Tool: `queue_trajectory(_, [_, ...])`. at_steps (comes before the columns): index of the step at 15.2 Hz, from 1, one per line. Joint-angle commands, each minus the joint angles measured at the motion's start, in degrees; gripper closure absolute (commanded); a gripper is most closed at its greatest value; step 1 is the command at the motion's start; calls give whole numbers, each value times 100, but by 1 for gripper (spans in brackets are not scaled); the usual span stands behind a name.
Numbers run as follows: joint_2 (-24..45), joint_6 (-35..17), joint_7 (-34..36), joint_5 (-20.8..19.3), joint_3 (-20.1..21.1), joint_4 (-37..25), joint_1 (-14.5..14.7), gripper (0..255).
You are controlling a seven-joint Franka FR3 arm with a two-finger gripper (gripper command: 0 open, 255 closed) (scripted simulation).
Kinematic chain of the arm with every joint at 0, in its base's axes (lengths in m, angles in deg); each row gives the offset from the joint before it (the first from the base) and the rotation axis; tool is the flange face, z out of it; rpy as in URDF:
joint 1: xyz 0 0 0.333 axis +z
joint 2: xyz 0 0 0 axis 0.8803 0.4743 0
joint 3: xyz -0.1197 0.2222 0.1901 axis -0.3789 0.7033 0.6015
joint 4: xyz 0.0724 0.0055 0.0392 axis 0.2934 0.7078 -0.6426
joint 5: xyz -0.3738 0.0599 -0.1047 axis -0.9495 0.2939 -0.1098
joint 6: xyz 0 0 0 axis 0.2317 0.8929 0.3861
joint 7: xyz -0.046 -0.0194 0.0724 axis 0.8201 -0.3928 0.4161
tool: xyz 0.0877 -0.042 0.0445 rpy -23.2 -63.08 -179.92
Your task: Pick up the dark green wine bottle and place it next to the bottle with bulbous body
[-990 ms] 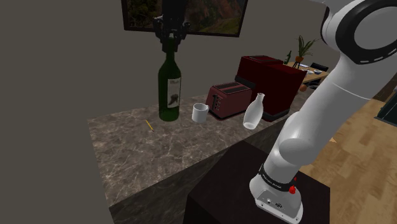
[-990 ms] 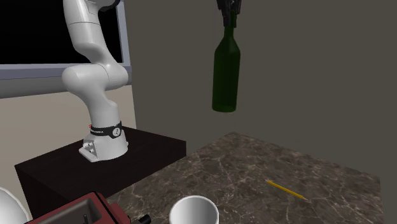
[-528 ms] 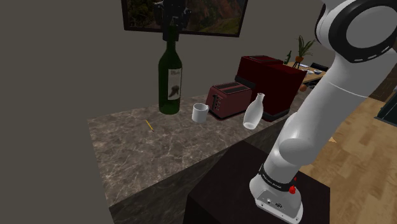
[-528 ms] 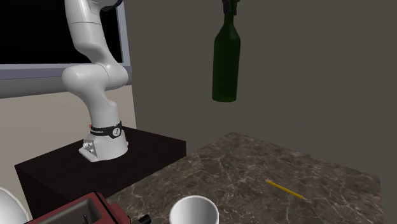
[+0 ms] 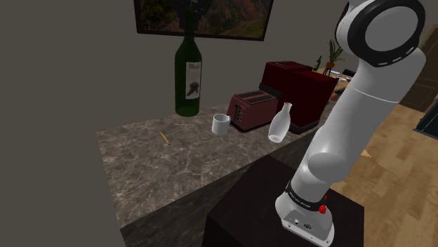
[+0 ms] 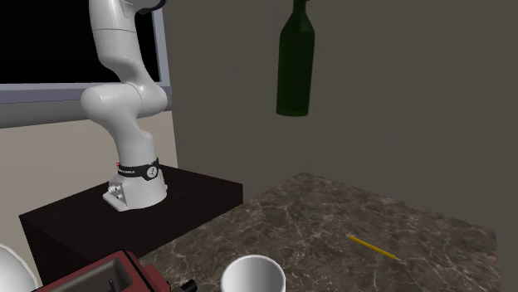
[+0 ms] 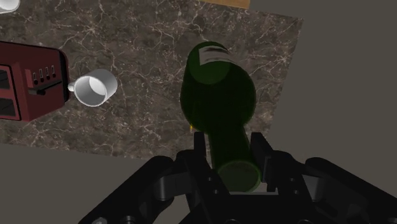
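Item: white arm (image 5: 351, 119). It rises from its base on the dark stand (image 5: 231, 228), leans toward the shoulder view's right, bends at a large dark-ringed joint, and its upper part passes out over the top edge. The hand points straight down at the counter.

Item: gripper (image 7: 230, 153). The black fingers (image 7: 200, 151) are narrowly set, clasping the neck of the dark green wine bottle (image 5: 188, 74).

Item: that bottle. It hangs upright, well above the marble counter (image 5: 161, 168), its white label toward the stand.

Item: bottle with bulbous body (image 5: 280, 123). Pale, it stands near the counter's front edge, well apart from the held bottle.

Between them: a white mug (image 5: 221, 124) and a red toaster (image 5: 253, 110). A yellow pencil (image 5: 164, 138) lies on the counter.
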Motion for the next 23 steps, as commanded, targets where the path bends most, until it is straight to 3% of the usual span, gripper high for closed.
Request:
queue_trajectory(1, [122,193,19,-35,19,-311,13,255])
queue_trajectory(4, [313,457,46,-93,50,-758,39,255])
queue_trajectory(13, [-493,621,-1306,144,-757,-156,-590,255])
queue_trajectory(23, [-642,1016,-2854,143,-1728,-398,-1172,255])
